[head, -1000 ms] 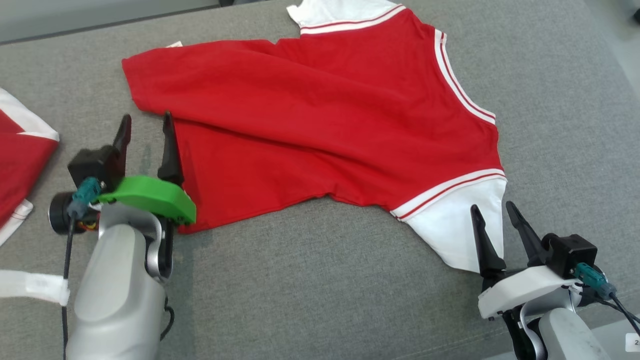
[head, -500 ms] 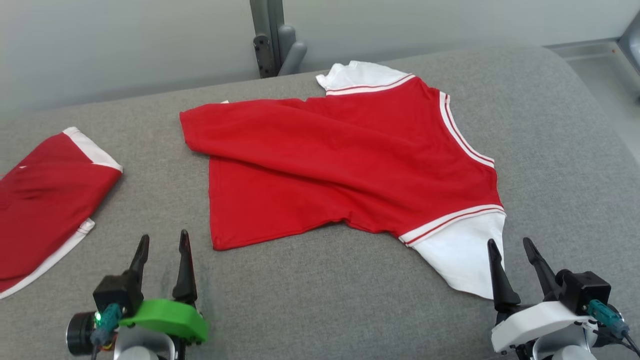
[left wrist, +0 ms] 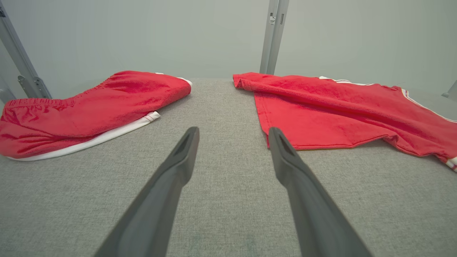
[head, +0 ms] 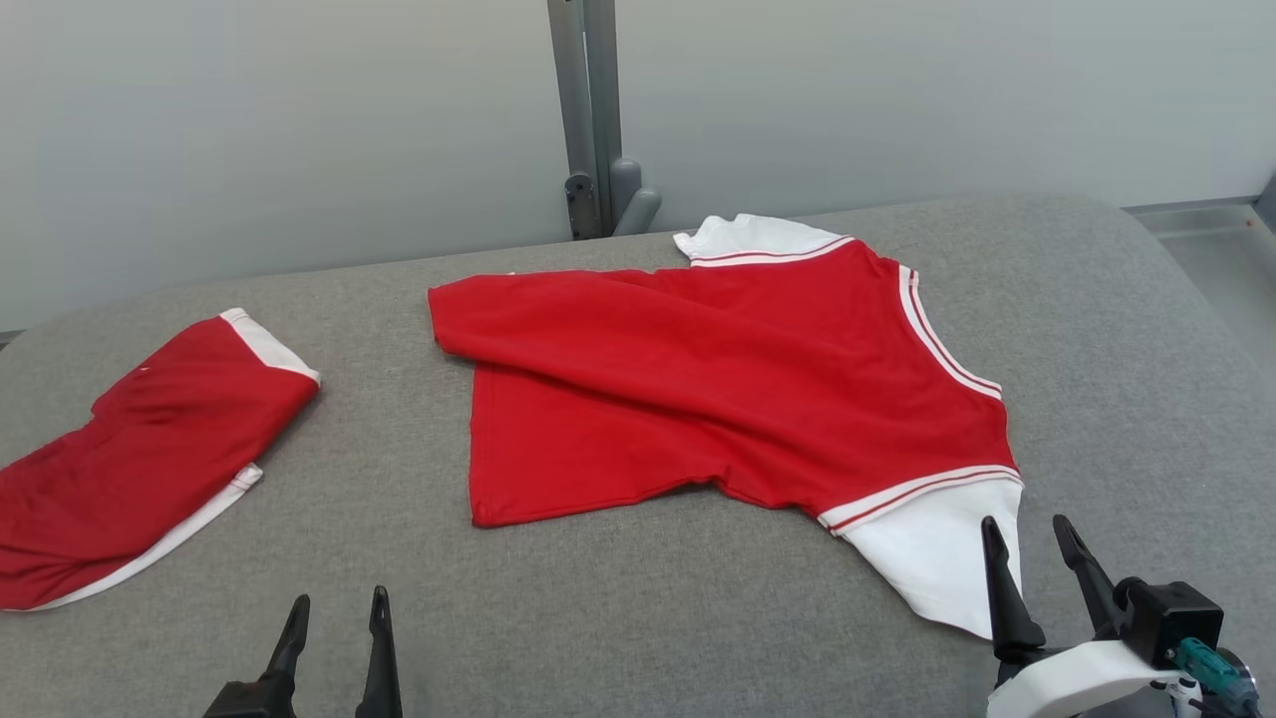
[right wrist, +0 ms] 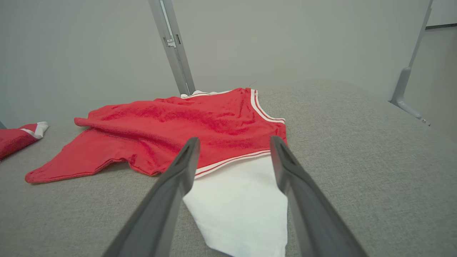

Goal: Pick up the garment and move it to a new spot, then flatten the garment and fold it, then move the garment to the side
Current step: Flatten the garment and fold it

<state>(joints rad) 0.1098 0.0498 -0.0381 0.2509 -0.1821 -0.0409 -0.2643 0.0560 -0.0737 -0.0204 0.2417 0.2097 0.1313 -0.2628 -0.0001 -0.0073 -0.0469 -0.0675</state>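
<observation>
A red garment [head: 718,389] with white sleeves and white-striped trim lies spread on the grey padded table [head: 618,608], its far edge folded over itself; it also appears as the garment [left wrist: 339,110] and the garment [right wrist: 185,125] in the wrist views. My left gripper [head: 336,606] hovers open near the front edge, left of the garment and clear of it. Open as well, my right gripper [head: 1027,534] stands at the front right, its fingers over the near white sleeve [right wrist: 239,200] with nothing between them.
A second red piece with white trim [head: 140,459] lies folded at the table's left side. A grey metal post [head: 588,110] rises behind the table against a pale wall. The table's right edge curves down near a grey ledge [head: 1216,259].
The head camera has tilted up, so the far wall and post have come into view. My left gripper has pulled back from the garment's left edge toward the front; the garment lies as before.
</observation>
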